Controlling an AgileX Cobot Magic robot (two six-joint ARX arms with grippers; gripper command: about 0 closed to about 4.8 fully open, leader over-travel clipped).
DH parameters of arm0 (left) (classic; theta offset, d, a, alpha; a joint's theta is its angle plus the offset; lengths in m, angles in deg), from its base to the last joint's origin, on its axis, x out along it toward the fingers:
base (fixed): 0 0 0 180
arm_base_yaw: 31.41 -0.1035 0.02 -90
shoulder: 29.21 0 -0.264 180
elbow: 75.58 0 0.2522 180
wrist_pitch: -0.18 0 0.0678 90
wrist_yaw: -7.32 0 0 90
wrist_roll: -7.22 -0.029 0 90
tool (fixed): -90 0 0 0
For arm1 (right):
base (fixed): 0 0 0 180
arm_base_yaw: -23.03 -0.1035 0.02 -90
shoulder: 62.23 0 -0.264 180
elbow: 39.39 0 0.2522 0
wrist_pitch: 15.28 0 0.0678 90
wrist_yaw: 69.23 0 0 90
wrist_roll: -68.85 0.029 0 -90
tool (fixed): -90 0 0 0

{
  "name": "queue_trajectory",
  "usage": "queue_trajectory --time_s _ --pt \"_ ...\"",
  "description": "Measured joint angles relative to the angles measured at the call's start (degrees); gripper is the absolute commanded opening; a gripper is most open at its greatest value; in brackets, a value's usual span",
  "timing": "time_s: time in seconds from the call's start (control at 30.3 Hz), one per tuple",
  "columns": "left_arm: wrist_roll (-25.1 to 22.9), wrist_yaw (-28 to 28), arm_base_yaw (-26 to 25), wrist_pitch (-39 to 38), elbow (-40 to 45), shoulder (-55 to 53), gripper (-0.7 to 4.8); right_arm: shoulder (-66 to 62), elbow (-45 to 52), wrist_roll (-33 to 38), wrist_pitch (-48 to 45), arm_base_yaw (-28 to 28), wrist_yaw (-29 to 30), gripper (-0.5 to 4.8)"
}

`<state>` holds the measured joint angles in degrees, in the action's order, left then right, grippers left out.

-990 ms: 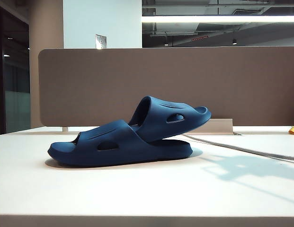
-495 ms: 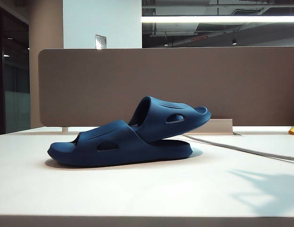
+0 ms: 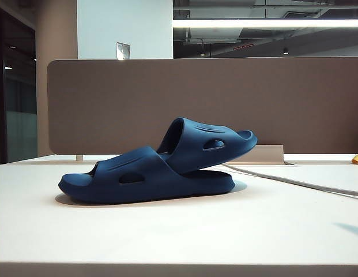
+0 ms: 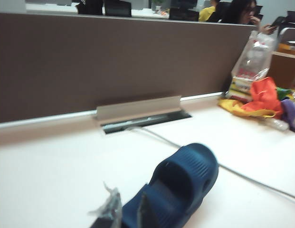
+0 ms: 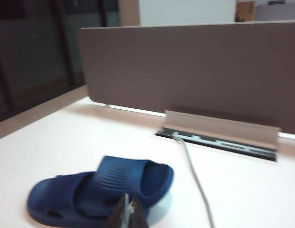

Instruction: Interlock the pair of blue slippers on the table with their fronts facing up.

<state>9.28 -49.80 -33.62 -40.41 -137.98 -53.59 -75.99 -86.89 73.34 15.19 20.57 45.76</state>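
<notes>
Item: pair of blue slippers (image 3: 161, 167), interlocked, fronts up, mid-worktop (image 3: 184, 236). My left tool (image 4: 123, 213): nearly closed, empty, short of the pair. My right tool (image 5: 129, 214): closed, empty. Risk: upper slipper rests tilted; a knock could unseat it.

Left gripper (image 4: 124, 213) fingertips poke in at frame edge, jaws close together, nothing held. Just past them the pair of blue slippers (image 4: 178, 187) lies on the table (image 4: 52, 166), ribbed strap up. A grey cable (image 4: 242, 173) runs past toward the brown partition (image 4: 114, 57); colourful bags (image 4: 261, 97) sit well apart.
</notes>
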Motion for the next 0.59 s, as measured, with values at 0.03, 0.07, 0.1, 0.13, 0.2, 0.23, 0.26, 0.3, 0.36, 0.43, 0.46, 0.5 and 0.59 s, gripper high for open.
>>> queue_trajectory --time_s 0.03,0.07,0.1,0.13,0.2,0.23,0.26,0.3,0.36,0.43,0.46,0.5,0.59 --pt "0.02 -0.02 -0.02 0.00 1.05 0.24 0.52 1.03 0.59 0.02 0.31 -0.02 -1.11 0.08" --pt "0.09 0.02 0.00 -0.13 2.34 0.42 0.52 2.19 1.31 0.02 0.33 -0.02 -2.51 0.08" --pt "0.17 0.02 0.00 -0.17 3.56 0.42 0.52 3.13 1.92 0.02 0.35 0.00 -3.45 0.08" --pt "0.24 0.02 0.00 -0.26 4.52 0.37 0.52 4.00 2.62 0.02 0.37 0.00 -4.35 0.08" --pt "0.59 -0.02 0.00 -0.42 6.43 0.26 0.52 5.79 4.07 0.02 1.20 0.00 -6.34 0.08" --pt "0.63 -0.02 0.00 -0.42 7.43 0.31 0.52 6.29 4.50 0.04 1.51 0.00 -6.97 0.08" --pt "0.66 -0.02 0.00 -0.39 8.50 0.31 0.52 6.95 5.05 0.04 1.88 0.00 -7.41 0.08" --pt "0.66 -0.02 0.00 -0.42 9.22 0.31 0.52 7.48 5.42 0.07 2.14 0.00 -7.96 0.08" --pt "0.81 -0.52 0.00 -0.39 10.64 0.28 0.52 7.80 6.05 0.22 2.25 0.00 -8.87 0.08" --pt "0.85 -1.42 0.00 -0.15 11.78 0.31 0.52 7.78 6.88 1.25 2.25 0.00 -10.45 0.08" --pt "0.85 -1.90 0.00 0.46 12.50 0.37 0.52 7.78 7.52 2.29 2.25 0.00 -11.50 0.08" --pt "0.90 -2.10 0.00 0.96 13.14 0.42 0.52 7.78 8.02 3.28 2.32 0.00 -12.28 0.08" --pt "1.31 -2.19 0.00 2.64 15.39 0.39 0.52 7.78 10.67 7.06 2.54 0.00 -14.60 0.09"
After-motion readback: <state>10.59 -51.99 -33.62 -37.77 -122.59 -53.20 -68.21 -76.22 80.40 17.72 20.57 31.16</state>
